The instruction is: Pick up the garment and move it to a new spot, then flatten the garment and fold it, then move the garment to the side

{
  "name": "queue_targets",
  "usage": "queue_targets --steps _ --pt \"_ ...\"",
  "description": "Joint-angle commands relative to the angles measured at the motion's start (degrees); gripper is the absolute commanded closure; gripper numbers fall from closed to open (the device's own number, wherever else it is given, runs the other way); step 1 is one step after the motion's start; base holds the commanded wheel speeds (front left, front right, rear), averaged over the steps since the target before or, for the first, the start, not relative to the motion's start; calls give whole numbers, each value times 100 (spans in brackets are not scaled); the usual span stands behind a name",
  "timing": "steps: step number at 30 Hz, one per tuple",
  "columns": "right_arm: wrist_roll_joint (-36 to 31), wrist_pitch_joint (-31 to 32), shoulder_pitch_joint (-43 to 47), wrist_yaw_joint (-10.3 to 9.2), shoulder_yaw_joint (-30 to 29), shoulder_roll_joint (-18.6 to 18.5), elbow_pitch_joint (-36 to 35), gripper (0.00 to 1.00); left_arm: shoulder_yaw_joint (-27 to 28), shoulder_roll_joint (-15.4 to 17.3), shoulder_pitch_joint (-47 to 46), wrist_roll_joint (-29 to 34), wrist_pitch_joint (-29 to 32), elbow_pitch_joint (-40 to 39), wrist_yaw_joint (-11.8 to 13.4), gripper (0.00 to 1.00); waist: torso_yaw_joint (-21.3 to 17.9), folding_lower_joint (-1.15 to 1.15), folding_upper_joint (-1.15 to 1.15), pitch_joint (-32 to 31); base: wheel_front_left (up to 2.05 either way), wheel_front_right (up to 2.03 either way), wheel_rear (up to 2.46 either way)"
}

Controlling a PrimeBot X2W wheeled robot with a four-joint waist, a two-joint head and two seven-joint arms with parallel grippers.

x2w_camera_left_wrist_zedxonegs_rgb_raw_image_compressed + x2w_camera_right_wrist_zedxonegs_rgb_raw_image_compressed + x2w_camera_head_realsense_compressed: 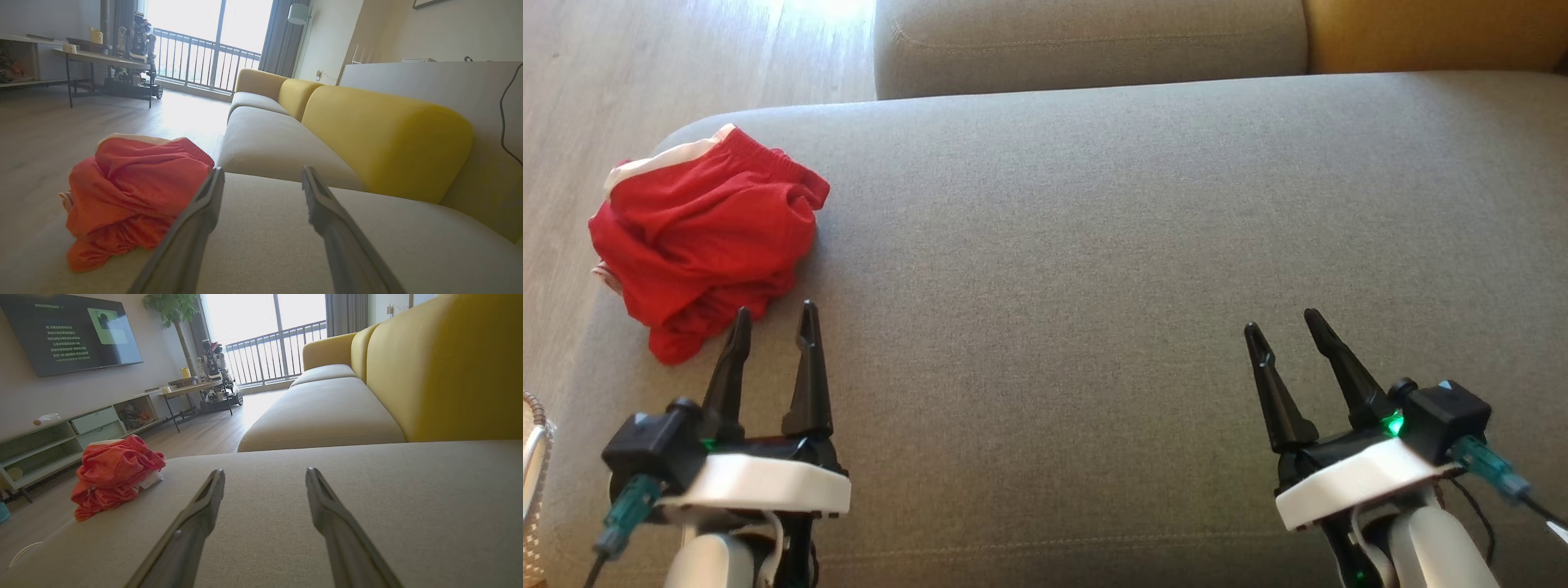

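A crumpled red garment [703,237] with a white band lies bunched at the far left corner of the grey sofa seat [1143,245]. My left gripper [774,318] hovers open just in front of it, its fingertips close to the cloth's near edge with nothing between them. In the left wrist view the garment [130,196] sits left of the open left gripper [263,173]. My right gripper [1282,320] is open over the seat's right part, far from the cloth. From the right wrist view the garment [114,473] lies well to the left of the open right gripper [265,473].
The seat's left edge drops to a wooden floor [645,65]. A yellow backrest [380,139] runs along the far side, and a second grey cushion [1086,41] lies beyond. A table [192,390] and a low shelf unit [61,437] stand across the room.
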Motion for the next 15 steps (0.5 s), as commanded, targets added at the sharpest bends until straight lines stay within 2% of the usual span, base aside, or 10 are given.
queue_targets --steps 1,15 --pt "-221 -91 -310 -1 154 -63 -254 0 112 86 -143 226 -85 -273 27 0 1 0 0 3 0 0 0" --pt "-1294 -345 -353 -1 260 -71 -441 0 -57 96 -113 1397 -340 -534 97 0 6 0 0 29 0 0 0"
